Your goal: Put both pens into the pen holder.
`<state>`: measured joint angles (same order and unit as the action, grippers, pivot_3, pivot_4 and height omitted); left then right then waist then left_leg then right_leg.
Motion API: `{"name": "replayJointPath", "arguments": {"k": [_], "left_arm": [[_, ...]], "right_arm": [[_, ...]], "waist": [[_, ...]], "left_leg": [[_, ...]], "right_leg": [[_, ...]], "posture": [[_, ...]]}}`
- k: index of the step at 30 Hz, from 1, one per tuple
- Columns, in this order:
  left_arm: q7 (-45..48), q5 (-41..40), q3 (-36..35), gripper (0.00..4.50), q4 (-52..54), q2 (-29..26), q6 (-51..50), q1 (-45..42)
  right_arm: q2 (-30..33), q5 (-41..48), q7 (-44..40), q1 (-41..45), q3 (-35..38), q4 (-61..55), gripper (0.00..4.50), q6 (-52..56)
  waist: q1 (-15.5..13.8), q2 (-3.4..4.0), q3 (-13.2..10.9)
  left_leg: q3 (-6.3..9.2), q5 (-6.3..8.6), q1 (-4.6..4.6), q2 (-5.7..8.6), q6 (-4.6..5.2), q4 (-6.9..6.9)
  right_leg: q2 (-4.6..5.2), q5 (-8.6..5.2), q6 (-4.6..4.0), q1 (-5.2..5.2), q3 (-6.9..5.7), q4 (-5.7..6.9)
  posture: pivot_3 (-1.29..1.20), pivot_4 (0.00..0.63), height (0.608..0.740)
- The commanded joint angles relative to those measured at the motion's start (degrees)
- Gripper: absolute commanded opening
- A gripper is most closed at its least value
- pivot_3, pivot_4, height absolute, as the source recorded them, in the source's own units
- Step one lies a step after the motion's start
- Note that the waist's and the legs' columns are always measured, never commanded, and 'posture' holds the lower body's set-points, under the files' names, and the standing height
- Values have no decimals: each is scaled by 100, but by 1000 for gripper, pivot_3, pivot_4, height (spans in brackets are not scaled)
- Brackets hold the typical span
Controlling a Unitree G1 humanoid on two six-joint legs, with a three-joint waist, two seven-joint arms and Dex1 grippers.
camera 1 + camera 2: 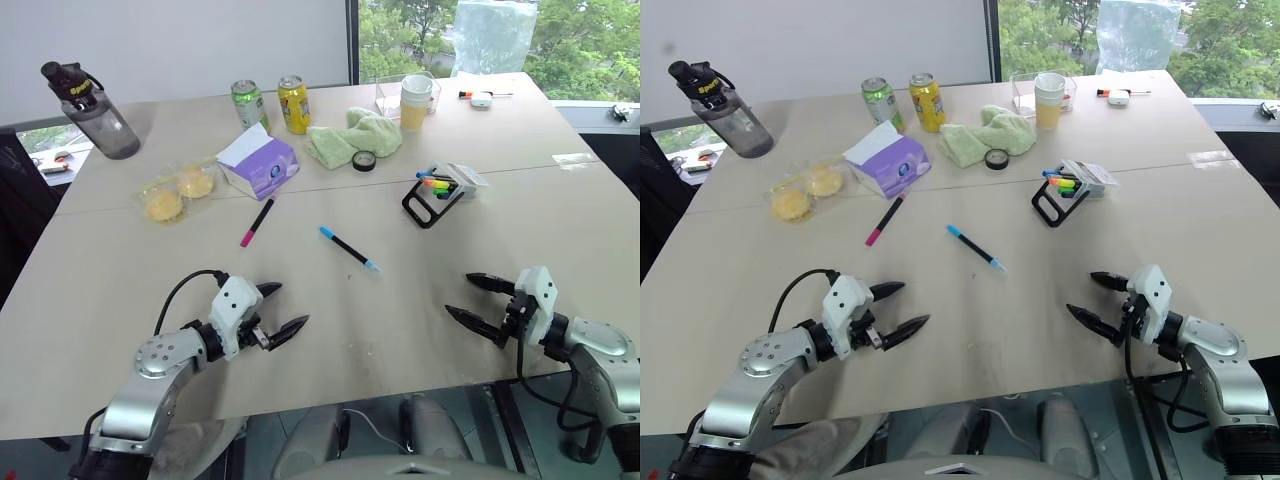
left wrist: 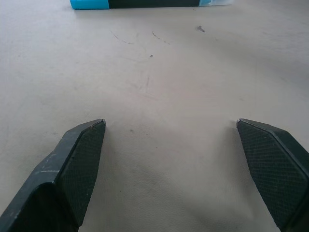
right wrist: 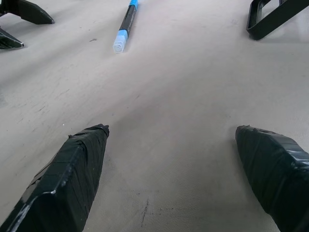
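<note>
A black pen with light-blue ends (image 1: 349, 248) lies flat near the middle of the beige table (image 1: 330, 330); the wrist views catch it too (image 2: 145, 3) (image 3: 125, 25). A second black pen, with a magenta cap end (image 1: 257, 222), lies in front of the purple tissue box. The pen holder (image 1: 437, 193), black-framed with a pale side, lies tipped at the right with coloured highlighters in it. My left gripper (image 1: 278, 310) hovers open near the front left edge, short of the blue-ended pen. My right gripper (image 1: 474, 298) is open at the front right, empty.
A purple tissue box (image 1: 258, 162), two drink cans (image 1: 293, 103), a green cloth (image 1: 352, 138), a roll of black tape (image 1: 365, 160), a paper cup (image 1: 415, 102), a water bottle (image 1: 95, 112) and bagged buns (image 1: 178, 191) crowd the far half of the table.
</note>
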<state>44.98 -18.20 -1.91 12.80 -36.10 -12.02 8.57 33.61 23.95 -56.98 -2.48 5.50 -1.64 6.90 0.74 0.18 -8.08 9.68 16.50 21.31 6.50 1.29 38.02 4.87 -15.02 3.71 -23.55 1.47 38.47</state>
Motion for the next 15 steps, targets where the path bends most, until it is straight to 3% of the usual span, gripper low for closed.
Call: {"name": "replayJointPath", "arguments": {"k": [1, 15], "left_arm": [[-77, -10, -198, 4479, -97, 0, -111, 88], [-176, -105, -276, 4479, -30, 52, -267, 94]], "right_arm": [[109, 50, -48, -71, 182, -132, 4500, -67], [149, 68, -54, -78, 145, -167, 4500, -61]], "waist": [[0, 0, 0], [-7, 0, 0]], "left_leg": [[0, 0, 0, 0, 0, 0], [0, 0, -1, 0, 0, -1]], "right_leg": [[0, 0, 0, 0, 0, 0], [0, 0, 0, 1, 0, 0]], "posture": [[0, 150, 740], [0, 150, 740]]}}
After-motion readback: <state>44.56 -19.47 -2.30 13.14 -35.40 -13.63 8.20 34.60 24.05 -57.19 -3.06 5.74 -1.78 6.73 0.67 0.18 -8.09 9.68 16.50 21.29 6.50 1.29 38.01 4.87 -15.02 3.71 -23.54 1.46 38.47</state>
